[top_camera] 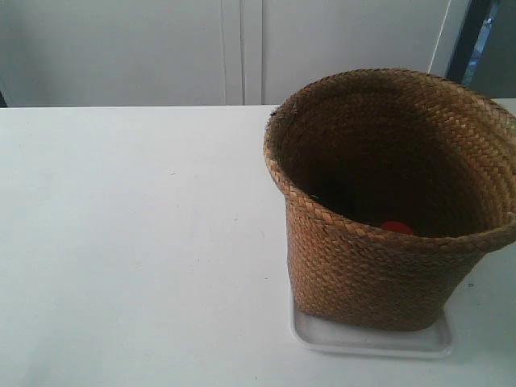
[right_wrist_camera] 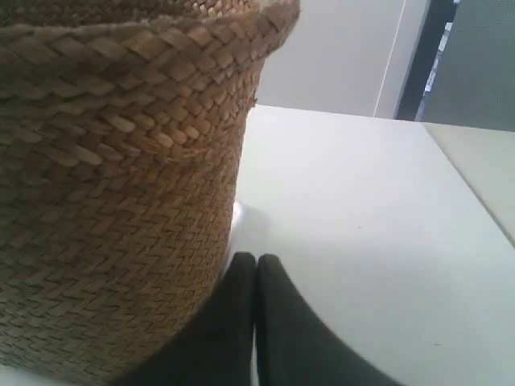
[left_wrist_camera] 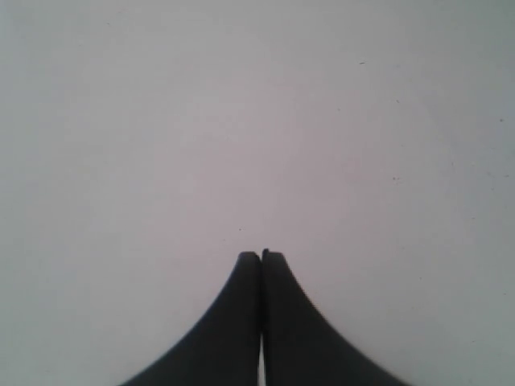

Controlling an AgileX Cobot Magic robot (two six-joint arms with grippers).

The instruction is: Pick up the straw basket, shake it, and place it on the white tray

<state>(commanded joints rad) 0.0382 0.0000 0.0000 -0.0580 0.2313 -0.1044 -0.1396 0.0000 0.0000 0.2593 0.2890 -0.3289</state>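
Step in hand: the set-down is judged to be done, since the straw basket (top_camera: 387, 234) is seen standing upright on the white tray (top_camera: 371, 340), with neither arm holding it.
Basket position: the basket is at the exterior view's right, and its base covers most of the tray. Only the tray's near rim and one side strip show beyond it.
Right gripper: the right gripper (right_wrist_camera: 256, 259) is seen with its jaws pressed together on nothing, low and just beside the basket's woven wall. Whether that wall is touched cannot be told.
Left gripper: the left gripper (left_wrist_camera: 261, 256) is likewise closed and empty, above a bare part of the table (top_camera: 137, 242) with no object near it.
Next move: little is judged to be left but a withdrawal of the right arm. It would have to be drawn off away from the wall, so that the light basket is not dragged or tipped off the small tray.
Seating: whether the base sits wholly inside the rim at the far side is hidden by the basket itself.
Contents: a small red object (top_camera: 397, 228) is glimpsed deep inside the basket. What it is cannot be told.
Surroundings: pale wall panels (top_camera: 161, 48) and a dark upright frame (top_camera: 472, 36) are seen behind the table.
Obstructions: nothing is seen standing between the right gripper and the open table beside it.
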